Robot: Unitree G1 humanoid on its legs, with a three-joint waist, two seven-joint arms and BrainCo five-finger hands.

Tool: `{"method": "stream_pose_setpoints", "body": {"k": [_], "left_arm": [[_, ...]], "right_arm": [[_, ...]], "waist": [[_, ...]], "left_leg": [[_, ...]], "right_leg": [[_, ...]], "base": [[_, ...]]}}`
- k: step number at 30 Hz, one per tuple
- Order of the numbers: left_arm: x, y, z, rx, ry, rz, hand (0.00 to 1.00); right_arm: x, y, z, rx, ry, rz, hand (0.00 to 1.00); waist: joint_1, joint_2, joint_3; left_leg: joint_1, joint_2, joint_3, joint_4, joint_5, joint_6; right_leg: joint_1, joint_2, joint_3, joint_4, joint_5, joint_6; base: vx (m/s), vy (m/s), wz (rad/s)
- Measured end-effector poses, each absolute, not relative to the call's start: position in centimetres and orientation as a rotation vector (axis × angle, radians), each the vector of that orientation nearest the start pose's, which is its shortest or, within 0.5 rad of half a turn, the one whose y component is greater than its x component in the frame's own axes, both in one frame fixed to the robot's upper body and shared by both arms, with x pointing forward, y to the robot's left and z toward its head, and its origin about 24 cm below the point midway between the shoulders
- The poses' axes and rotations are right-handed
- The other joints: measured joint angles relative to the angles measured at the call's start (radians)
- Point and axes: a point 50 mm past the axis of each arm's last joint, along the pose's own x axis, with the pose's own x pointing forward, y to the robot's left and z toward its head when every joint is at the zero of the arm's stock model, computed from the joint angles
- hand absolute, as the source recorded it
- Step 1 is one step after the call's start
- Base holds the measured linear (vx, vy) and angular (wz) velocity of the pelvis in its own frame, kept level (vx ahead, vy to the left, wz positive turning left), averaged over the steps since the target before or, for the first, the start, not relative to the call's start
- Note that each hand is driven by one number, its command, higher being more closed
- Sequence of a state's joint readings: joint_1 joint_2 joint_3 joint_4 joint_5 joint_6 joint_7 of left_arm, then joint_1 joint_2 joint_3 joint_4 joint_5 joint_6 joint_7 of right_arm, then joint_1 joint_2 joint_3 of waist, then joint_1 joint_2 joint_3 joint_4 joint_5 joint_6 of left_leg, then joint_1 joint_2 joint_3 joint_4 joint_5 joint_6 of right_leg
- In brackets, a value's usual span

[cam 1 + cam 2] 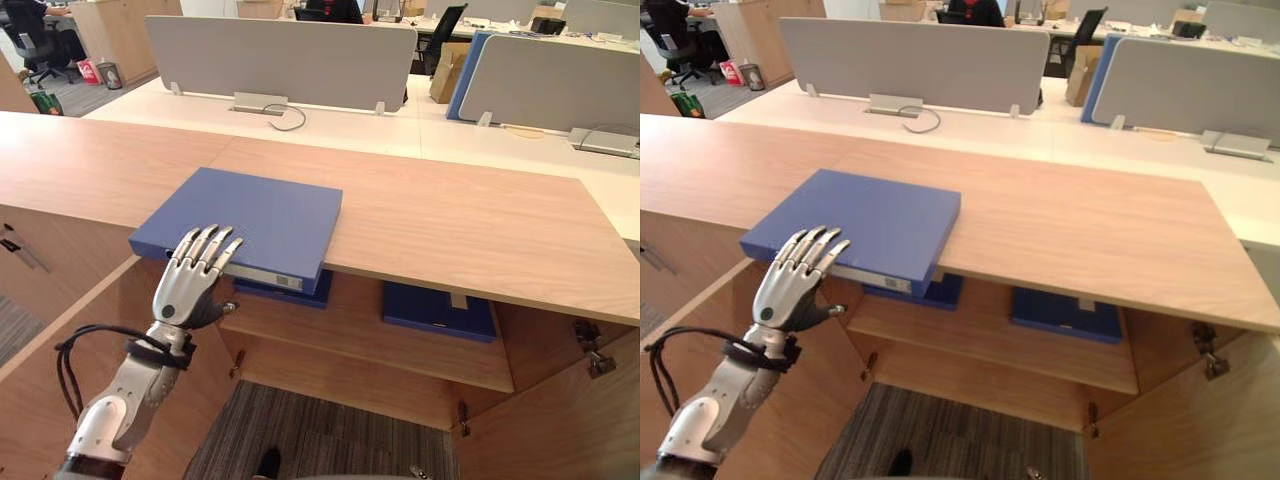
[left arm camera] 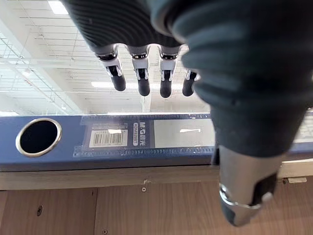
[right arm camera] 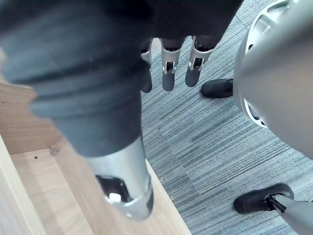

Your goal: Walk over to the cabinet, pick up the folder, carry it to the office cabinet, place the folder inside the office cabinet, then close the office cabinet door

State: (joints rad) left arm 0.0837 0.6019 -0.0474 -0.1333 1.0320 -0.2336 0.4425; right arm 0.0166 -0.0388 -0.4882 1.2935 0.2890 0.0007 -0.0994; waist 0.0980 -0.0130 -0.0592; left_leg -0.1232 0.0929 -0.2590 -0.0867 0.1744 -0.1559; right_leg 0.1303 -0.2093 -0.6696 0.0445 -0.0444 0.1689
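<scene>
A blue folder [image 1: 250,222] lies flat on the wooden cabinet top [image 1: 450,220], its labelled spine [image 2: 146,139] jutting past the front edge. My left hand [image 1: 190,285] is at that near edge. Its straight fingers [image 2: 143,78] reach over the folder's top, and the thumb [image 2: 242,196] hangs below the spine in front of the cabinet edge. The hand is open and nothing is gripped. My right hand [image 3: 168,73] hangs low over the carpet beside the cabinet, fingers straight and empty.
Below the top, the cabinet stands open with both doors [image 1: 60,330] [image 1: 560,420] swung out. Two more blue folders [image 1: 435,308] [image 1: 285,290] lie on its inner shelf. Desks with grey partitions [image 1: 280,60] stand behind the cabinet.
</scene>
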Motion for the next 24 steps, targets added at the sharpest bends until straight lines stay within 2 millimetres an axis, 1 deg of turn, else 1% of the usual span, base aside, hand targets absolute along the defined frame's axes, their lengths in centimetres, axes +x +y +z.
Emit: {"method": "stream_pose_setpoints", "body": {"k": [6, 13, 15, 17, 24], "left_arm": [[23.6, 21.5, 10.1, 1.53, -0.596, 0.097, 0.0], [24.3, 22.2, 9.5, 1.566, -0.538, 0.101, 0.0], [24.5, 22.5, 8.9, 1.571, -0.506, 0.091, 0.0], [24.6, 22.7, 7.8, 1.576, -0.457, 0.06, 0.0], [25.2, 23.0, 7.0, 1.579, -0.422, 0.032, 0.0]], "right_arm": [[5.5, -20.1, -17.5, 0.463, 1.237, -0.712, 0.0], [5.6, -20.1, -17.5, 0.476, 1.233, -0.715, 0.0], [5.6, -20.1, -17.5, 0.477, 1.233, -0.713, 0.0], [5.7, -20.1, -17.5, 0.475, 1.228, -0.711, 0.0], [6.5, -20.8, -17.2, 0.433, 1.19, -0.689, 0.0]], "waist": [[-0.004, 0.0, -0.002], [-0.02, -0.001, -0.009], [-0.026, -0.001, -0.011], [-0.028, -0.001, -0.013], [-0.03, 0.005, -0.024]], "left_leg": [[0.002, -0.001, 0.002, 0.0, 0.0, 0.0], [0.005, -0.001, 0.008, 0.0, 0.0, 0.001], [0.006, -0.001, 0.011, 0.0, -0.001, 0.002], [0.015, -0.001, 0.013, 0.0, -0.003, 0.006], [0.028, 0.0, 0.017, 0.0, -0.009, 0.012]], "right_leg": [[-0.005, -0.006, 0.003, 0.014, -0.007, 0.004], [-0.008, -0.009, 0.01, 0.019, -0.007, 0.004], [-0.009, -0.011, 0.013, 0.021, -0.007, 0.004], [-0.001, -0.01, 0.015, 0.015, -0.008, 0.0], [0.015, -0.003, 0.016, -0.008, -0.007, -0.004]], "base": [[0.0, 0.0, 0.0], [0.0, 0.001, -0.01], [0.0, 0.009, -0.03], [0.0, 0.003, -0.05], [0.0, 0.0, -0.01]]}}
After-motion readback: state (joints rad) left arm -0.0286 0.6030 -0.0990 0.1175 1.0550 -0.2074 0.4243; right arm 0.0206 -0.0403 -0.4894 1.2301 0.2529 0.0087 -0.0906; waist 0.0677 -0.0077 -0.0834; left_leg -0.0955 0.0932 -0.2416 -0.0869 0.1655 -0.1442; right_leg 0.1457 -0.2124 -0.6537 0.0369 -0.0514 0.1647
